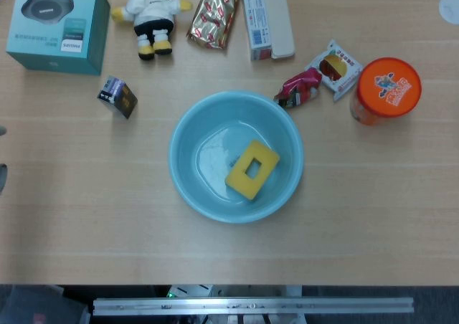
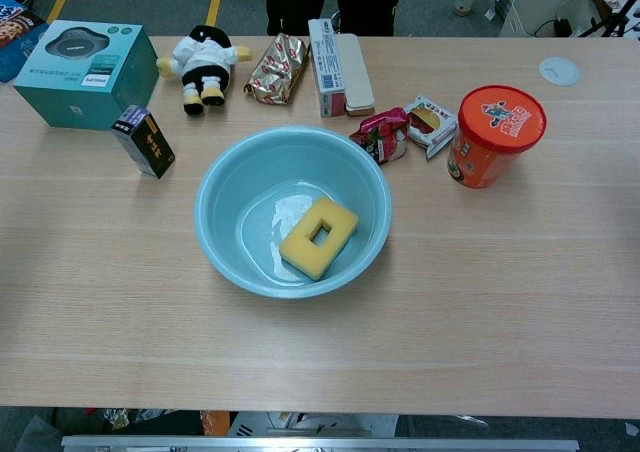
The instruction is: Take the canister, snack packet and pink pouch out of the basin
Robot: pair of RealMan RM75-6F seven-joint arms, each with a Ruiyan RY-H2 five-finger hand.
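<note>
The orange canister [image 1: 385, 89] [image 2: 495, 135] stands upright on the table to the right of the light blue basin [image 1: 188, 134] [image 2: 225, 202]. The white snack packet [image 1: 337, 67] [image 2: 430, 124] and the pink pouch [image 1: 297, 89] [image 2: 381, 134] lie side by side between the canister and the basin's far right rim. Inside the basin lies only a yellow sponge [image 1: 252, 169] [image 2: 318, 236] with a rectangular hole. Only the left hand's fingertips show, at the head view's left edge.
Along the far edge sit a teal box [image 1: 57, 24], a plush toy [image 1: 152, 12], a gold packet [image 1: 214, 12] and a long white box [image 1: 265, 16]. A small dark box [image 1: 117, 96] stands left of the basin. A white lid [image 2: 558, 70] lies far right.
</note>
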